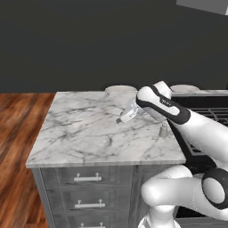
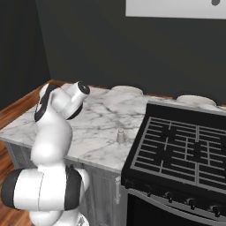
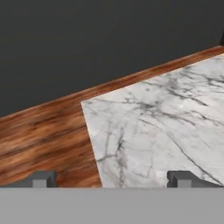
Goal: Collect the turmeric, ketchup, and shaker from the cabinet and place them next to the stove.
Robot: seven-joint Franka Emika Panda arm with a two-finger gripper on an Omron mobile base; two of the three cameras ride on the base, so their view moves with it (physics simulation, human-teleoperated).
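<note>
The tiny pale shaker stands upright on the marble counter, close to the left edge of the black stove; it shows again as the shaker beside the stove. My gripper hovers over the counter's middle, left of the shaker and apart from it, pointing down and left. In the hand view the fingertips are spread wide, so the gripper is open with nothing between them, over the counter's far corner. The turmeric and the ketchup are out of view.
Two pale round dishes sit at the back of the counter. Wood floor lies beyond the counter's left edge. Drawers front the counter. A pale panel hangs high on the dark wall.
</note>
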